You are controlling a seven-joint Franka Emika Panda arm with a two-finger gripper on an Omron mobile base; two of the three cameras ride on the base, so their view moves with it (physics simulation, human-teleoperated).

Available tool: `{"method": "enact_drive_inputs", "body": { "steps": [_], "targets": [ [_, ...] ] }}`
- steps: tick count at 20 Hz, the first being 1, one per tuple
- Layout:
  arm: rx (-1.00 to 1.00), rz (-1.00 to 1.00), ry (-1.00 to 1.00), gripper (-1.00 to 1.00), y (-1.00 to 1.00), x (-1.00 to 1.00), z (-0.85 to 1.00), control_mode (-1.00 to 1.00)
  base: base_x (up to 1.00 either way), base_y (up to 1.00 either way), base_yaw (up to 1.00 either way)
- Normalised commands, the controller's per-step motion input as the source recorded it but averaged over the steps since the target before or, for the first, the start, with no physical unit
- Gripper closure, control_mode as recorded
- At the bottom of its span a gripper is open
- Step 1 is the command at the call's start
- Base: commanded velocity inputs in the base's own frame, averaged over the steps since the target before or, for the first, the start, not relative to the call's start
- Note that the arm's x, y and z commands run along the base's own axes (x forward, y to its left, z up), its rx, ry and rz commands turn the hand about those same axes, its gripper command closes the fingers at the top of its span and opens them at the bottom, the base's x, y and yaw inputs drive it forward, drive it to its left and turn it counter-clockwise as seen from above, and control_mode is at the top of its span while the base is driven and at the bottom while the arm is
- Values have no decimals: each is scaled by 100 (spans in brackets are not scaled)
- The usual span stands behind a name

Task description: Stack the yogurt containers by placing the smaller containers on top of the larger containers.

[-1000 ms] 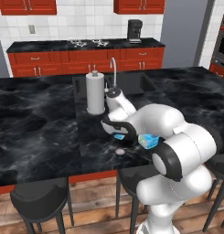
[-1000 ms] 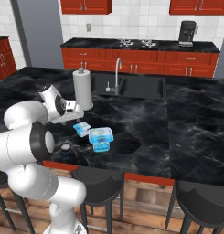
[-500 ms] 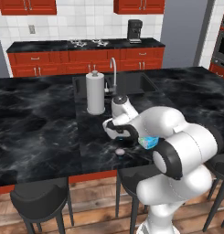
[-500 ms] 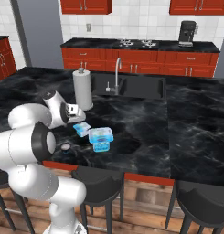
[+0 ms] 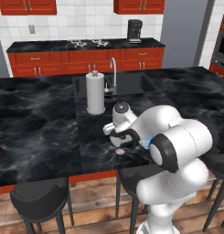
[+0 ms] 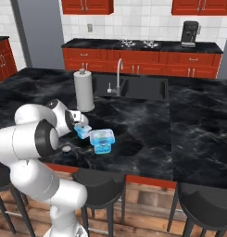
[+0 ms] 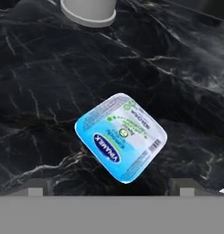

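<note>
The smaller container [image 7: 120, 144], a light-blue squarish yogurt cup with a white flanged lid, sits on the black marble counter. In the hand view it lies lid up, just ahead of my open gripper [image 7: 111, 187], with the two fingertips wide apart on either side of it. In the right base view the cup [image 6: 82, 130] sits under my gripper [image 6: 78, 124]. The larger container [image 6: 102, 140], a wider light-blue tub with a white-and-green lid, stands just right of the cup, a small gap apart. In the left base view my forearm hides most of both; the gripper [image 5: 125, 138] hangs low over the counter.
A tall white paper-towel roll [image 6: 84, 90] stands behind the cups, its base [image 7: 88, 11] showing in the hand view. A small grey round disc [image 6: 66, 148] lies near the counter's front edge. The sink [image 6: 133, 87] with its faucet is further back. Stools stand below the counter.
My hand has come down and forward over the smaller container, closer to the counter. Both containers, the roll and the disc have stayed put.
</note>
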Motion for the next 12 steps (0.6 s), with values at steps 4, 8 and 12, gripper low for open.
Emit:
{"method": "enact_drive_inputs", "body": {
  "steps": [4, 8, 12],
  "targets": [
    [0, 2, -1, -100, 0, 24, -22, -100, 0, 0, 0],
    [0, 1, 0, -100, 0, 28, -18, -100, 0, 0, 0],
    [-1, 0, 0, -100, 0, 24, -14, -100, 0, 0, 0]
  ]
}}
